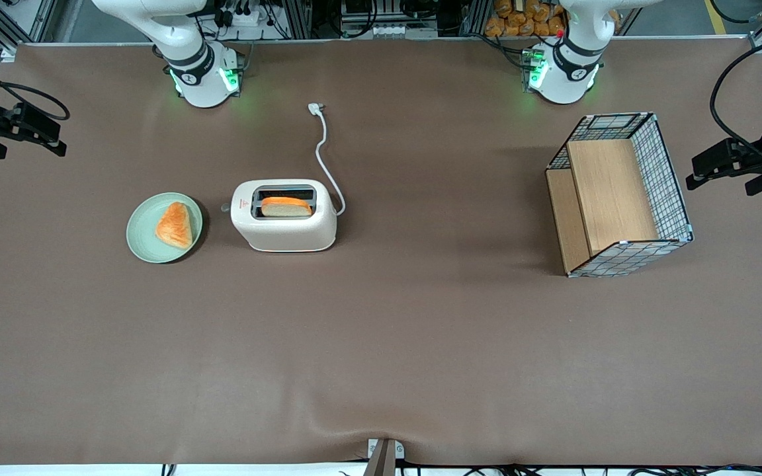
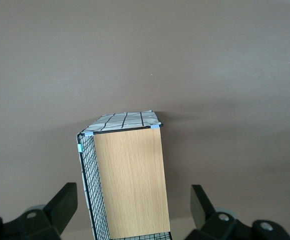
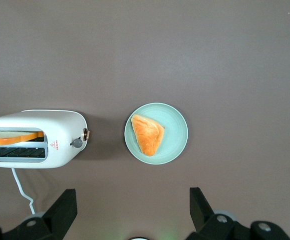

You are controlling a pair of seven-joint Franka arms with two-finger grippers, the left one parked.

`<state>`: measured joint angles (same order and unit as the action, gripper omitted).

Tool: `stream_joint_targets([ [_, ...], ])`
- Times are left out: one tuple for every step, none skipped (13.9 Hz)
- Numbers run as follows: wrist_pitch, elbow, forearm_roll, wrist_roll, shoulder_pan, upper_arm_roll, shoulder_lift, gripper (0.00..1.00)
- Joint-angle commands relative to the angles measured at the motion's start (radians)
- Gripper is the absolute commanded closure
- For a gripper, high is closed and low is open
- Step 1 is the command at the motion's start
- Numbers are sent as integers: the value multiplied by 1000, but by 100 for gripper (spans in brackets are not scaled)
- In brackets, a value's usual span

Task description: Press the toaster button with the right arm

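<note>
The cream-white toaster point(image 1: 284, 217) bears a red triangle mark point(image 1: 244, 203) and holds an orange-crusted bread slice point(image 1: 286, 206). The plate point(image 1: 144, 235) is pale green, the tablecloth point(image 1: 381, 344) brown, the gripper point(image 3: 133, 212) black.

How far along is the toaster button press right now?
Nothing done yet: bread stands high in the toaster, and the toaster button is untouched. The open gripper hangs empty, high above the plate. Approach and press remain.
</note>
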<state>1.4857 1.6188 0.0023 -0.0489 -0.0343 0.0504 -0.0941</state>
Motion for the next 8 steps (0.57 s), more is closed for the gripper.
stream_joint_targets([
  [-15,-2,-5,-17,7,-4,-4,0],
  [-16,-11,-13,-19,7,-4,-3,0],
  [-16,-11,-15,-16,7,-4,-3,0],
  [-15,-11,-13,-12,7,-4,-1,0],
  [-15,-11,-12,-11,8,-4,-3,0],
  [-15,-13,-12,-8,10,-3,-1,0],
  [-16,-13,-12,-6,10,-3,-1,0],
  [-16,-13,-12,-5,10,-1,-1,0],
])
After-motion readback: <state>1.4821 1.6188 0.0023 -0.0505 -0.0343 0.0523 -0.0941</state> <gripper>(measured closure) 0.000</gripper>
